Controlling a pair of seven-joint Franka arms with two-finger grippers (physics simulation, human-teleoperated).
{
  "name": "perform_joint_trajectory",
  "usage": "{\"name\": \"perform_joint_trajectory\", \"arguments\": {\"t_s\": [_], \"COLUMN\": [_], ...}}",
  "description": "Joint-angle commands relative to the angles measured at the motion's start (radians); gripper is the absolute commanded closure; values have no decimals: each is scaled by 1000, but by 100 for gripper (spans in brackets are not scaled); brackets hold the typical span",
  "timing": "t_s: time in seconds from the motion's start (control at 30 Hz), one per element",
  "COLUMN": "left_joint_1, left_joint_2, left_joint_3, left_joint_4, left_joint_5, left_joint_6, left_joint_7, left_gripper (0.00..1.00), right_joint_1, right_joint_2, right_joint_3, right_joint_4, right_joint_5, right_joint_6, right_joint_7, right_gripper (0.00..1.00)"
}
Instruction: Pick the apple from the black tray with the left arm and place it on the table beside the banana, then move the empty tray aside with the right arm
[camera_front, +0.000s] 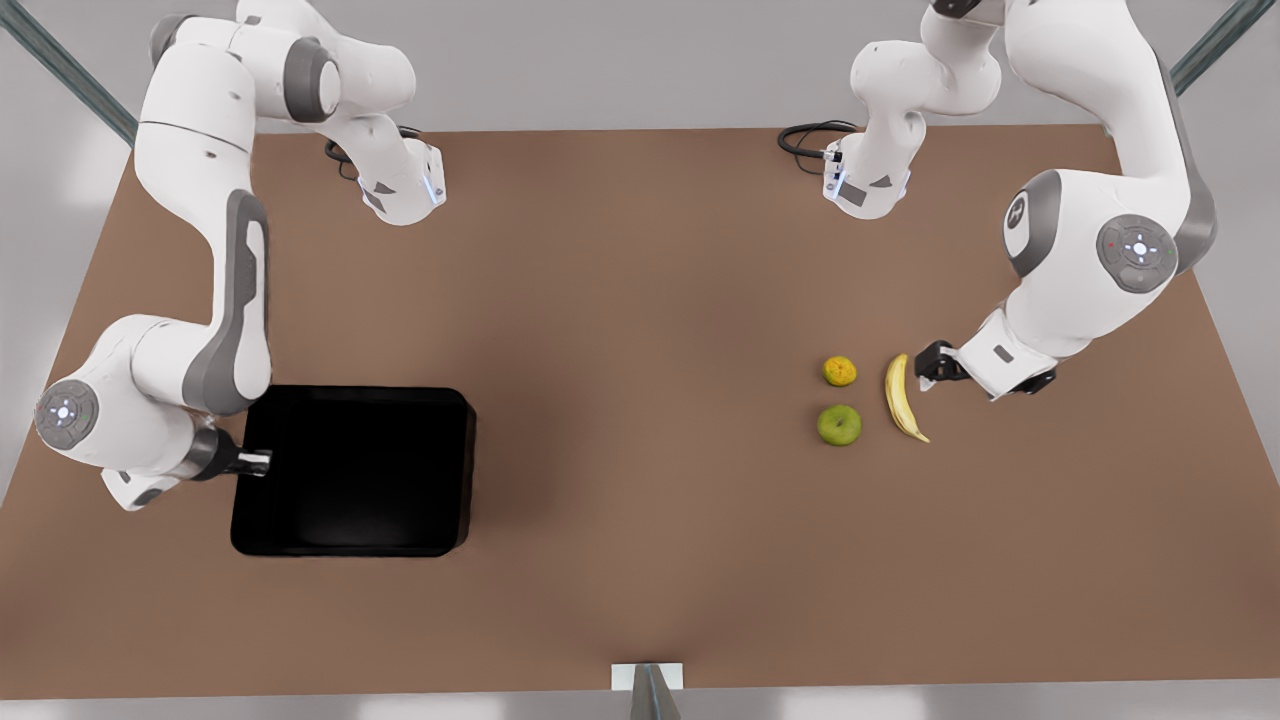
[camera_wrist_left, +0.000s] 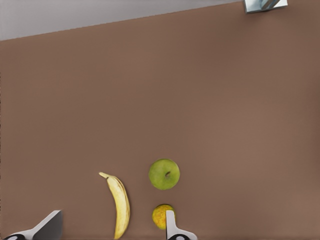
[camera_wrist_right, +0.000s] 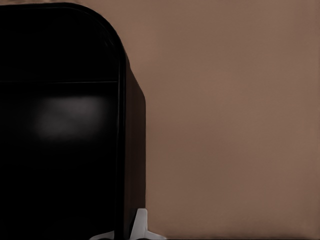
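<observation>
A brown table (camera_front: 640, 300) carries everything. In the front view, the right gripper (camera_front: 262, 462) pinches the rim of the empty black tray (camera_front: 355, 470). The left gripper (camera_front: 925, 372) hovers just beside the banana (camera_front: 902, 398); the apple (camera_front: 839, 425) lies on the table beyond it, near an orange fruit (camera_front: 840, 371).

In the left wrist view, spread fingers (camera_wrist_left: 47, 226) frame the banana (camera_wrist_left: 119, 204).

In the right wrist view, a fingertip (camera_wrist_right: 140, 226) touches the tray's (camera_wrist_right: 60, 125) outer wall.
</observation>
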Motion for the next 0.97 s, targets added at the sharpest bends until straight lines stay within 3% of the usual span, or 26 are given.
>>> {"name": "perform_joint_trajectory", "arguments": {"t_s": [0.0,0.27,0.33,0.4,0.43,0.5,0.6,0.63,0.7,0.93], "left_joint_1": [-1,-1,-1,-3,-3,-6,0,3,0,2], "left_joint_2": [0,6,10,10,10,18,33,33,33,33], "left_joint_3": [0,0,0,0,-1,-5,-5,0,0,0], "left_joint_4": [1,4,4,4,6,32,39,41,41,41], "left_joint_5": [15,21,80,80,77,90,72,69,70,70], "left_joint_6": [-2,3,3,0,0,3,3,3,3,3], "left_joint_7": [0,-9,-7,-9,2,46,63,69,65,63], "left_gripper": [0,0,0,0,0,0,0,0,0,0], "right_joint_1": [-19,-91,-96,-96,-96,-88,-74,-80,-212,-214], "right_joint_2": [31,229,237,234,231,162,103,67,27,2], "right_joint_3": [-3,8,11,12,12,43,152,222,476,479], "right_joint_4": [1,75,75,76,87,102,280,280,280,280], "right_joint_5": [39,38,36,39,42,85,53,-23,-238,-247], "right_joint_6": [-75,119,126,126,126,83,-131,-131,-120,-134], "right_joint_7": [-647,-647,-653,-642,-633,-552,-318,-256,-144,-75], "right_gripper": [92,90,80,19,0,0,0,0,0,0]}}
